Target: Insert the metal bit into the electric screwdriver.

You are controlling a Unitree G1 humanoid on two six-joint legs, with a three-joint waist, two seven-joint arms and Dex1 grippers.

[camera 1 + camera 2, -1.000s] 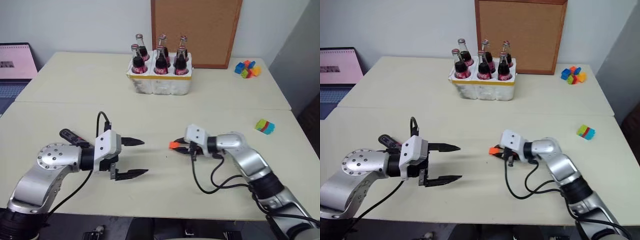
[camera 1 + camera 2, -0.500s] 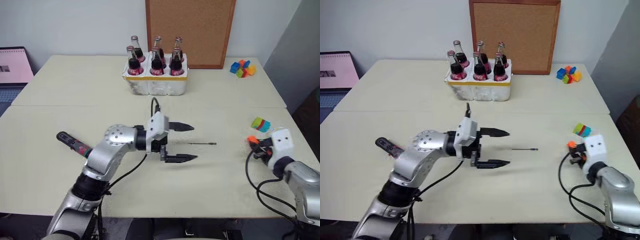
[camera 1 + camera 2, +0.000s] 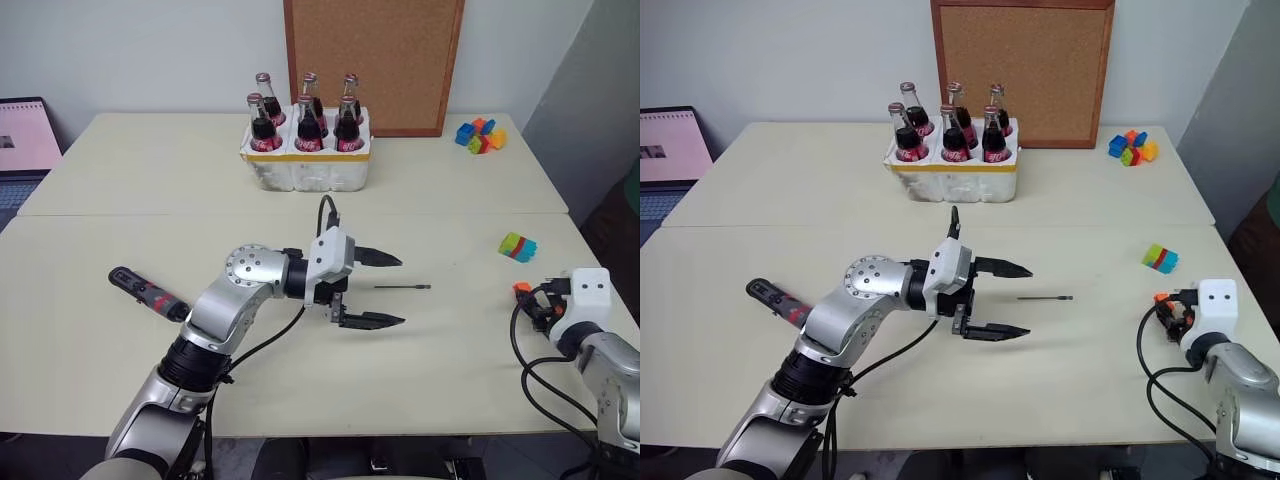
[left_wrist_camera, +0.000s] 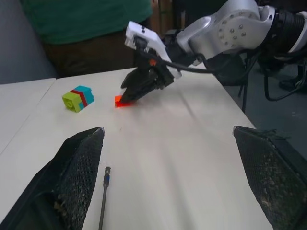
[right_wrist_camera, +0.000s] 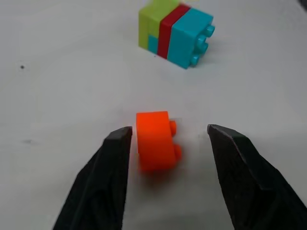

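Nothing inserted yet: the metal bit [image 3: 398,288] lies on the table [image 3: 450,350] just beyond the left gripper's [image 3: 392,291] spread, empty jaws, electric screwdriver [image 3: 148,292] far behind, right gripper's [image 5: 165,139] jaws released around an orange brick [image 5: 156,140].

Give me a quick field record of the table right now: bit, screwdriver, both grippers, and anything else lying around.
metal bit: flat on the table, free, just beyond the left gripper's fingertips
electric screwdriver: lying on the table at the robot's left, untouched
left gripper: open, pointing at the bit
right gripper: open, straddling an orange brick on the table at the far right
multicoloured block: beyond the right gripper
bottle crate: at the back, six bottles
loose bricks: far right corner
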